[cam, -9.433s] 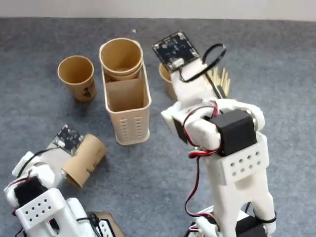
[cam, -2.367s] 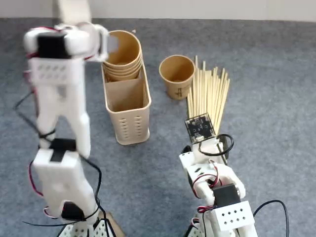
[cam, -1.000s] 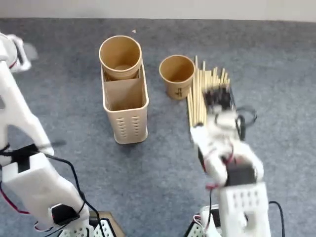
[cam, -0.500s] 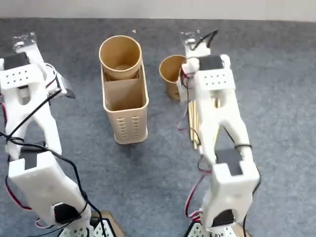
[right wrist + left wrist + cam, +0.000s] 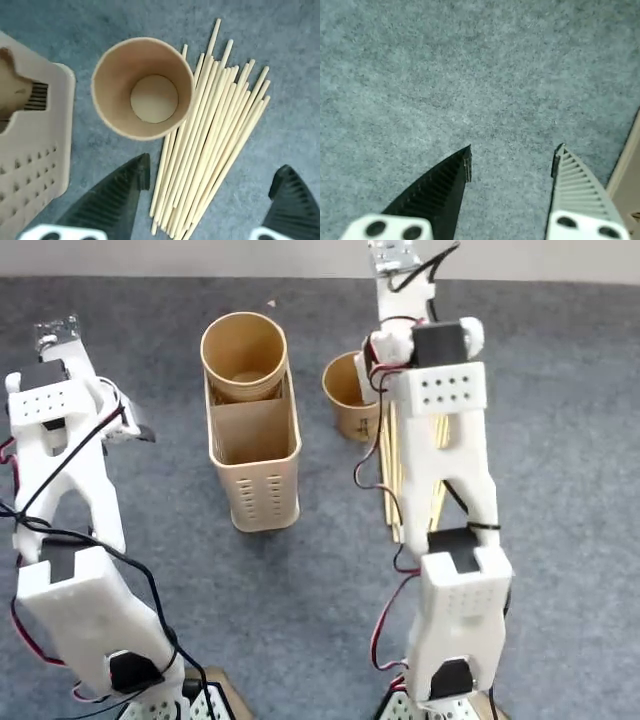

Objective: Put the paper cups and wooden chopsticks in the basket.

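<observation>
Wooden chopsticks [image 5: 210, 130] lie in a loose fan on the grey carpet [image 5: 470, 75], with a single upright paper cup [image 5: 145, 90] just beside them, between the bundle and the basket [image 5: 262, 495]. The basket holds stacked cups [image 5: 245, 355] in its far compartment, and the near one looks left free, probably for the sticks. The right gripper [image 5: 214, 172] hangs above the pile with its jaws spread wide and nothing in them, a stance that suits straddling the bundle. The sticks' near ends lie in the gap between the fingers, and the cup stands beyond the tip nearer the basket. The left gripper [image 5: 513, 152], partly open and holding nothing, sits over bare carpet well apart from the pile, likely parked clear.
</observation>
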